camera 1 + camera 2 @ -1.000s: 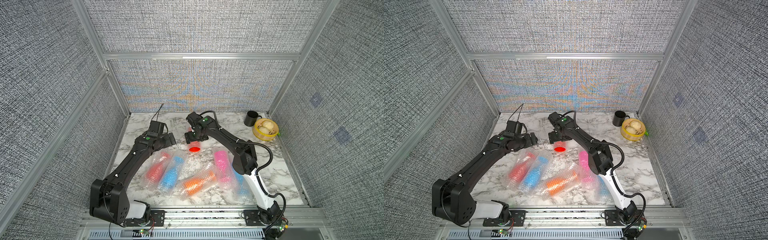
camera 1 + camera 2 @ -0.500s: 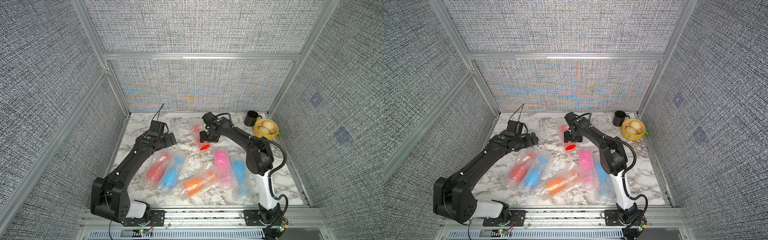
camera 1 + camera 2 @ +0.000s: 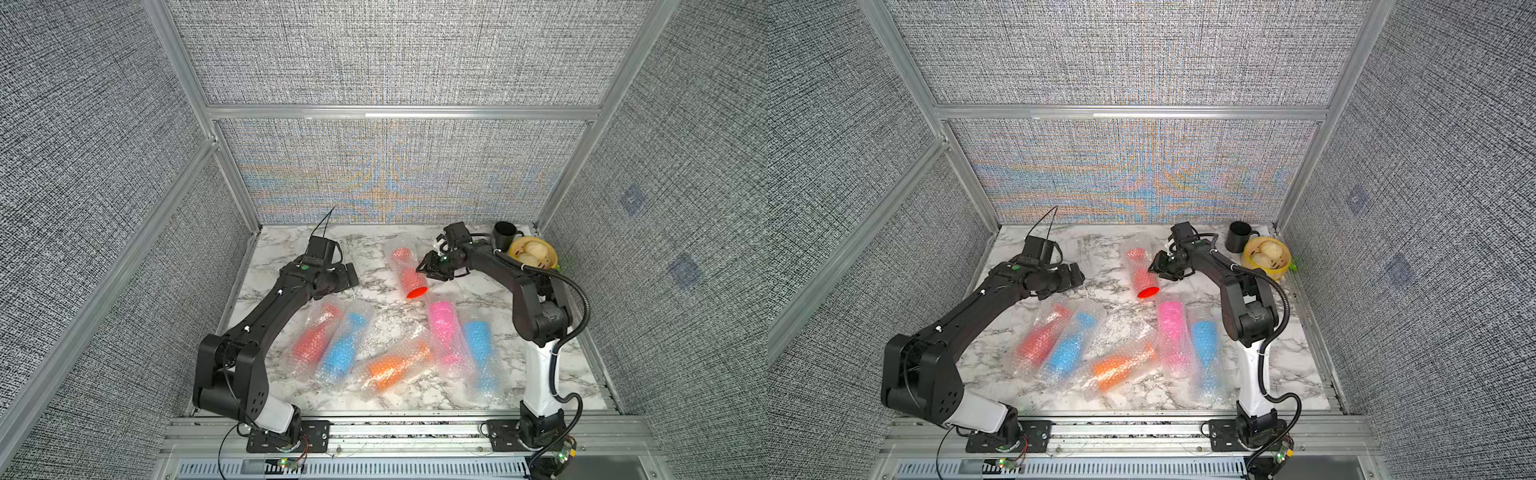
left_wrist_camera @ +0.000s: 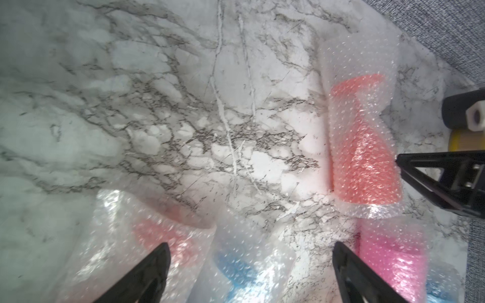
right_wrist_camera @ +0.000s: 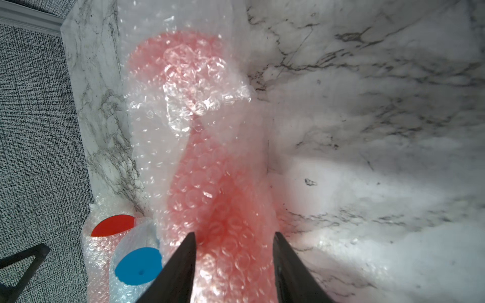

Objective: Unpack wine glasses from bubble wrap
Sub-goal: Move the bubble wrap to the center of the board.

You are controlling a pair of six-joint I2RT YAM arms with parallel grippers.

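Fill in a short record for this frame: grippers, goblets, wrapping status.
left gripper: open, holding nothing
right gripper: jaws flank back red plastic goblet; grip unclear
back red plastic goblet: lying in clear bubble wrap, one end bare
front row: red goblet, blue goblet, orange goblet, pink goblet, second blue goblet, all wrapped
fully unwrapped: none

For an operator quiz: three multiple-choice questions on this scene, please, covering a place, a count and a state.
1. Where is the black mug? A back right corner B front left C centre
2. How many wrapped glasses are there? A four B six C eight
3. The left gripper is: A open B gripping a glass C gripping the mug

1 A: the mug stands beside the bun basket.
2 B: red, red, blue, blue, pink, orange.
3 A: its fingers stand wide apart.
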